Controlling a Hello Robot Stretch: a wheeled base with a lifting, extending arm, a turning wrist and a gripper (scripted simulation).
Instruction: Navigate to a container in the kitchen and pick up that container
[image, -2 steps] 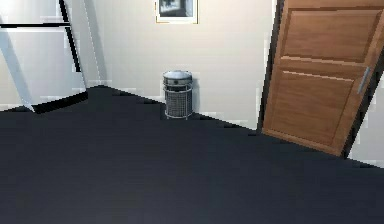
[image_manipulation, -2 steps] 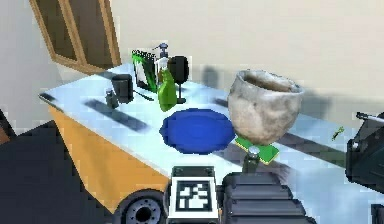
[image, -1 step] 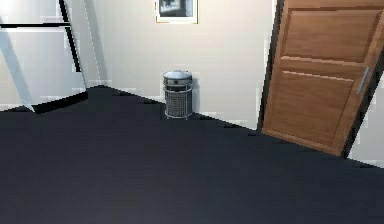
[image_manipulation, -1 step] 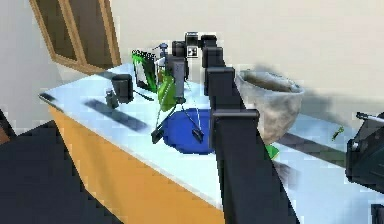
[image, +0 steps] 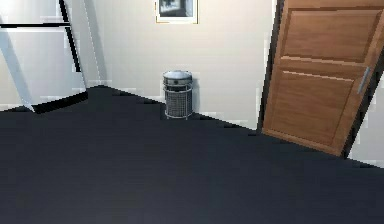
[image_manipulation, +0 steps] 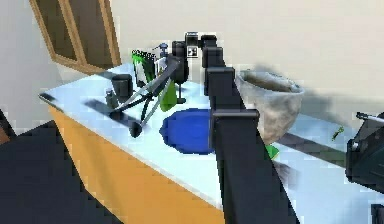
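No words, numbers, labels or signs can be read anywhere. The framed picture (image: 177, 9) on the wall, straight above the wire waste bin (image: 178, 95), carries no writing that can be made out. Two small white squares (image_manipulation: 211, 42) on the arm, just right of the end effector (image_manipulation: 126, 112) over the counter (image_manipulation: 90, 110), bear black marks, but these form no letters or digits.

A home kitchen: white fridge (image: 35, 50), wooden door (image: 320, 70), and a countertop (image_manipulation: 82, 96) with a bowl (image_manipulation: 270, 100) and blue plate (image_manipulation: 190, 131).
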